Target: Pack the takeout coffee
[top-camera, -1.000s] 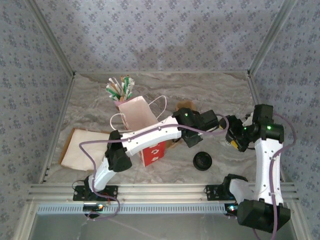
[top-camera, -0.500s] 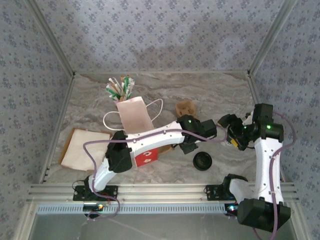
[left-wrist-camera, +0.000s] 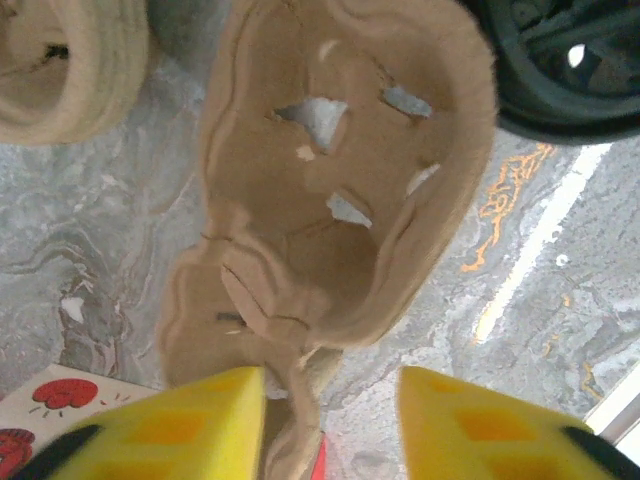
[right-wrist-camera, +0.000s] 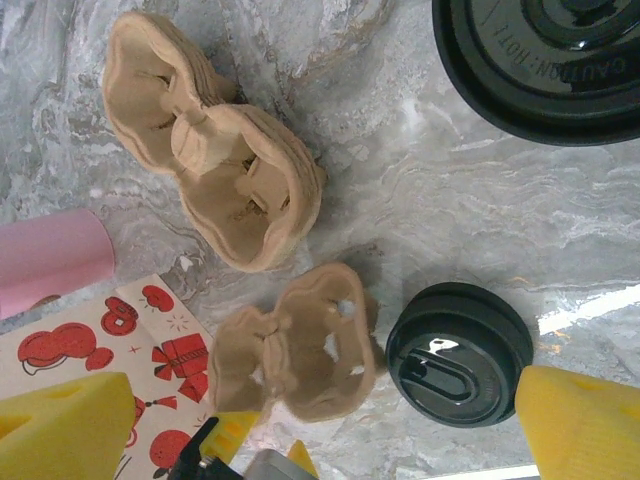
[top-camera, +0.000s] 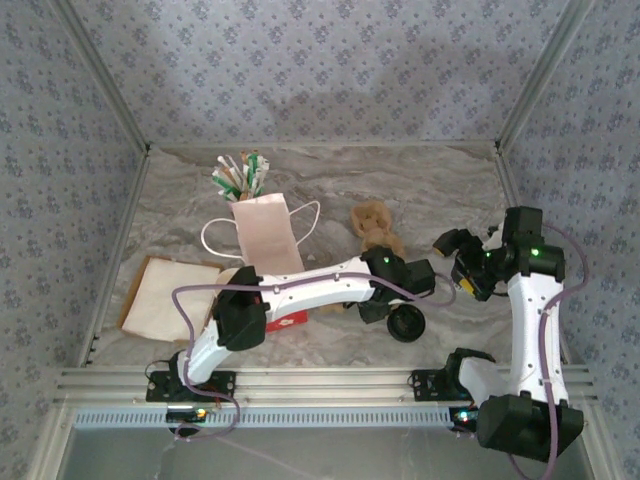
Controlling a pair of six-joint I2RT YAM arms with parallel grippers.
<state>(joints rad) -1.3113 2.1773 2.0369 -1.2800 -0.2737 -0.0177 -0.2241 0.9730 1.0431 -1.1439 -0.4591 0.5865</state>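
Left wrist view looked straight down on a single pulp cup carrier (left-wrist-camera: 340, 190), which lay flat on the marble table (left-wrist-camera: 560, 300) with its torn-looking cup openings facing up. The carrier's narrow end reached in between the yellow fingertips of the left gripper (left-wrist-camera: 330, 410). The jaws stood apart with a clear gap on the right side, and whether the left pad touched the carrier's edge could not be told.

In the right wrist view the same carrier (right-wrist-camera: 295, 355) sat just beside a black coffee lid (right-wrist-camera: 460, 350), with the left gripper (right-wrist-camera: 250, 450) at its near end. A stack of more carriers (right-wrist-camera: 215, 190) lay a little apart from it, farther up the table. A second black lid (right-wrist-camera: 560, 60) with raised lettering filled the top right corner. To the left, the paper bag (right-wrist-camera: 100, 350) showed its red printed face beside a pink cup.

The right gripper (right-wrist-camera: 325, 430) hung above all this with its yellow fingertips spread wide at both lower corners, gripping nothing.

From the top external camera, the left arm stretched across the table, its gripper (top-camera: 383, 310) close to the black lid (top-camera: 405, 322). The bag (top-camera: 268, 235) lay flat under that arm, white handles pointing left and right. The carrier stack (top-camera: 375, 225) sat right of the bag, and the right gripper (top-camera: 462, 270) hovered farther right. A bunch of straws (top-camera: 240, 178) stood behind the bag, and a flat tan sheet (top-camera: 165, 285) lay near the left edge.
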